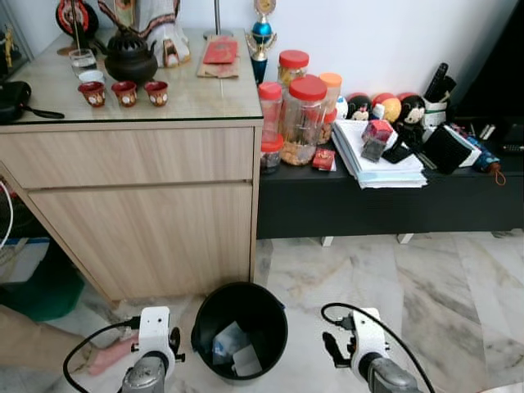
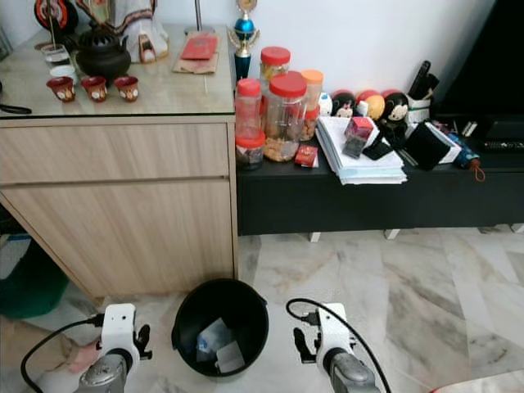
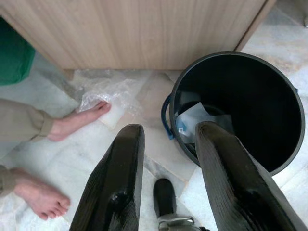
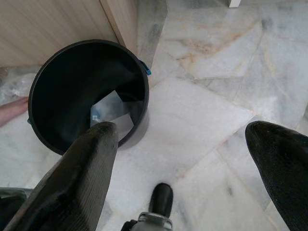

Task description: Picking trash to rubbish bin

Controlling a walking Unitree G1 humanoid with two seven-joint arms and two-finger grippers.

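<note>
Left wrist view: the left gripper (image 3: 166, 159) hangs narrowly parted, empty, beside the black bin (image 3: 288, 96) at right, which holds paper trash (image 3: 192, 120). The right gripper (image 4: 192, 159) gapes wide, empty, bin at upper left.

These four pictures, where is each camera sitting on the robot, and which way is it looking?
Left eye view: on the head, looking forward and down at the wooden cabinet and black bin; both wrists show at the bottom.
Right eye view: beside it on the head, same scene.
Left wrist view: on the left arm, looking along the open left gripper at the floor, the bin and a person's bare feet.
Right wrist view: along the open right gripper at the marble floor.
All four share the bin holding white scraps.
</note>
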